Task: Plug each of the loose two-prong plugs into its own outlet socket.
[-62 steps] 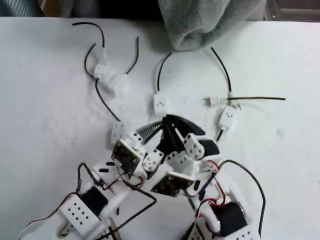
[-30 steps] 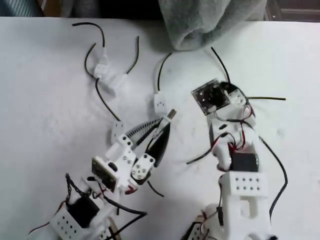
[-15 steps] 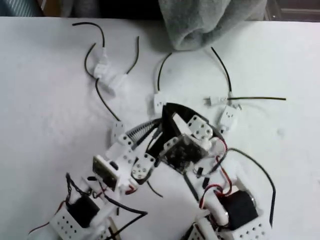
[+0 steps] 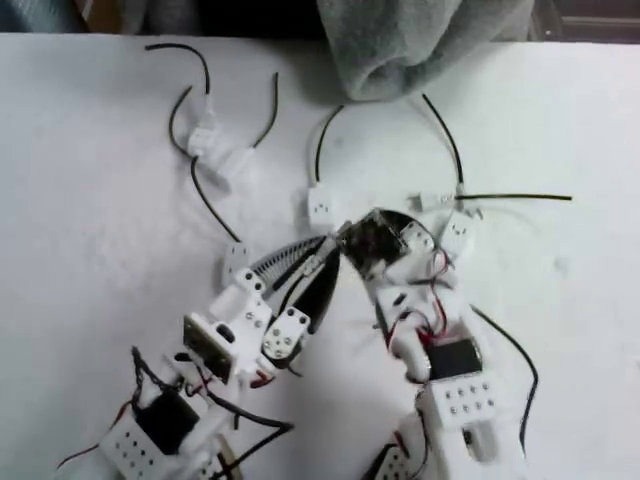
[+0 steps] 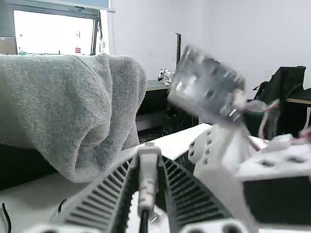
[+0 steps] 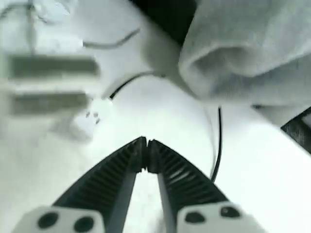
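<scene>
1. Grey towel (image 4: 420,45) lay bunched at the far edge of the table (image 4: 90,260).
2. My left gripper (image 4: 335,245) was clamped on a white plug (image 5: 147,177). The plug stood upright between the ribbed fingers (image 5: 109,201), and its cord ran back toward the wrist.
3. From above, that plug pointed toward the towel. It stopped just short of the middle socket (image 4: 320,207) and was apart from it.
4. My right gripper (image 6: 146,145) had its fingers pressed together at the tips, with nothing between them. It was aimed over the table toward the towel, and a socket on a black cord lay ahead of it.
5. My right arm (image 4: 445,365) came up from the near edge. Its wrist sat close beside the left gripper's tip, and I could not tell whether the two touched.
6. A loose plug (image 4: 428,201) lay flat on the table beyond the right wrist, with its cord running off to the right. The right socket (image 4: 457,232) lay just beside it, and the plug was not in it.
7. The left socket (image 4: 235,262) lay on the table right next to the left arm's fingers, its cord curving away toward the far left.
8. At the far left, two white pieces (image 4: 215,150) with black cords lay against each other. I could not tell whether they were joined.
</scene>
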{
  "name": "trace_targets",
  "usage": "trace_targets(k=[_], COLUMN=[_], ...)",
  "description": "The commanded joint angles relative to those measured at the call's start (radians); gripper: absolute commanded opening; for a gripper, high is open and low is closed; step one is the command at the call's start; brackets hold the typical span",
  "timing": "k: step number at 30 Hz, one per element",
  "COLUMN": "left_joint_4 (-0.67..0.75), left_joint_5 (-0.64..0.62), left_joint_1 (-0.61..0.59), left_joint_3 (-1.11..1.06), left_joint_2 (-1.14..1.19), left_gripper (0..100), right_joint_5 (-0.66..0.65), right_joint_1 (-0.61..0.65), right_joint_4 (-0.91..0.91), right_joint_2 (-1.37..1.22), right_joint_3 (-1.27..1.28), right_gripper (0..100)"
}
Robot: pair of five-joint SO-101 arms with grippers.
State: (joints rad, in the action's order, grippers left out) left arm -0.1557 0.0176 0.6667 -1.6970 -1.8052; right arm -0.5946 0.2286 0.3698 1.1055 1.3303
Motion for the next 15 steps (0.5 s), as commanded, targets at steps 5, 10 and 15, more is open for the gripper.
trace_targets(k=[5,10,15], left_joint_4=[0.025,0.025,-0.031], left_joint_5=[-0.009,-0.011,-0.055], left_joint_1=[-0.094,-0.194,-0.337], left_joint_3=[0.003,0.003,0.057], left_joint_2=[-0.013,-0.013,-0.007], left_gripper=[2,2,2], right_joint_5=[0.011,0.166,0.275], right_joint_1=[-0.159,-0.26,-0.282], right_joint_4=[0.008,0.179,0.367], right_joint_2=[-0.209,-0.179,-0.157], right_joint_3=[-0.221,-0.368,-0.385], right_gripper=[1.9,1.9,2.0])
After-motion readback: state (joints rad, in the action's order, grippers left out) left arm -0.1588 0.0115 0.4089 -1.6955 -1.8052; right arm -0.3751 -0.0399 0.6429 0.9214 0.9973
